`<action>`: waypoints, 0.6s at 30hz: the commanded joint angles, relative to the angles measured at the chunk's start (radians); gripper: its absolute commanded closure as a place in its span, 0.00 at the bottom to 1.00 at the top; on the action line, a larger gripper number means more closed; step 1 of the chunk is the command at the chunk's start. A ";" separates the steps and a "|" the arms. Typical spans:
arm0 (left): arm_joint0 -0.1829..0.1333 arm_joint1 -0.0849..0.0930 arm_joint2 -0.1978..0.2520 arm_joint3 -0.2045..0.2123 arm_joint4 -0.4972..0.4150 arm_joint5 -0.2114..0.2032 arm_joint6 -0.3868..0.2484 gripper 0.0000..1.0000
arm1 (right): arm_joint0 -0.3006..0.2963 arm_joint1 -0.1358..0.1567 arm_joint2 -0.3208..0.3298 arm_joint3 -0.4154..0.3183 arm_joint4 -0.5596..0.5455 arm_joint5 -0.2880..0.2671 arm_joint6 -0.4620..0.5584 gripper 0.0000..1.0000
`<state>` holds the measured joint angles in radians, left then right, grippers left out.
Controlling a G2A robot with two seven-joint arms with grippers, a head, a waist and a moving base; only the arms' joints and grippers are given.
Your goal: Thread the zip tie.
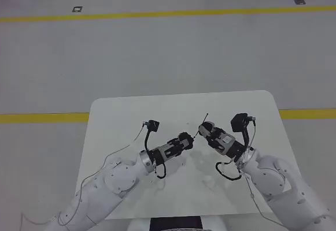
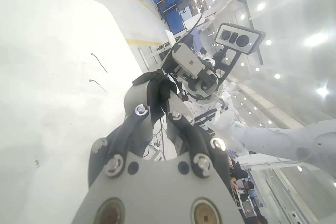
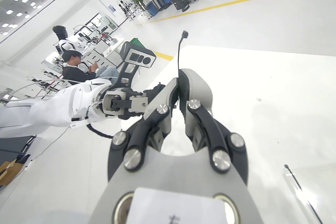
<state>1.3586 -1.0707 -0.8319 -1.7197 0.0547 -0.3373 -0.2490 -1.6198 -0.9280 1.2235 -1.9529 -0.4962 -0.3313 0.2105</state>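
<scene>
A black zip tie [image 3: 179, 54] stands upright in my right gripper [image 3: 178, 83], which is shut on its strap, with the head end sticking up above the fingers. In the top view the same zip tie [image 1: 205, 119] rises from the right gripper [image 1: 205, 130] over the middle of the white table [image 1: 156, 110]. My left gripper [image 1: 186, 138] hangs close beside it, tip to tip. Its black-padded fingertips [image 2: 156, 78] are pressed together, and whether anything sits between them is hidden. Just beyond them is the right gripper [image 2: 207, 78].
Loose black zip ties lie flat on the table: two thin ones [image 2: 99, 62] [image 2: 97, 84] in the left wrist view and one [image 3: 292, 177] near the right arm. A small dark speck [image 2: 36, 163] lies on the table. Yellow floor lines run beyond the table.
</scene>
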 commanded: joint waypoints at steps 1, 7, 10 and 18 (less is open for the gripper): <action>0.000 0.000 0.000 0.000 0.000 0.000 0.000 1.00 | 0.000 -0.002 0.000 0.001 -0.002 0.000 0.000 1.00; 0.000 0.000 0.000 0.000 0.000 0.000 0.000 1.00 | 0.000 -0.008 0.000 0.007 -0.002 -0.001 0.004 1.00; 0.000 0.000 0.000 0.000 0.000 0.000 0.000 1.00 | 0.002 -0.011 -0.002 0.011 0.000 -0.004 0.006 1.00; 0.000 0.000 0.000 0.000 0.000 0.000 0.000 1.00 | 0.005 -0.018 -0.003 0.014 -0.002 -0.009 0.007 1.00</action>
<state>1.3586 -1.0707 -0.8319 -1.7197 0.0547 -0.3373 -0.2490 -1.6149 -0.9454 1.2206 -1.9379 -0.4971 -0.3400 0.2180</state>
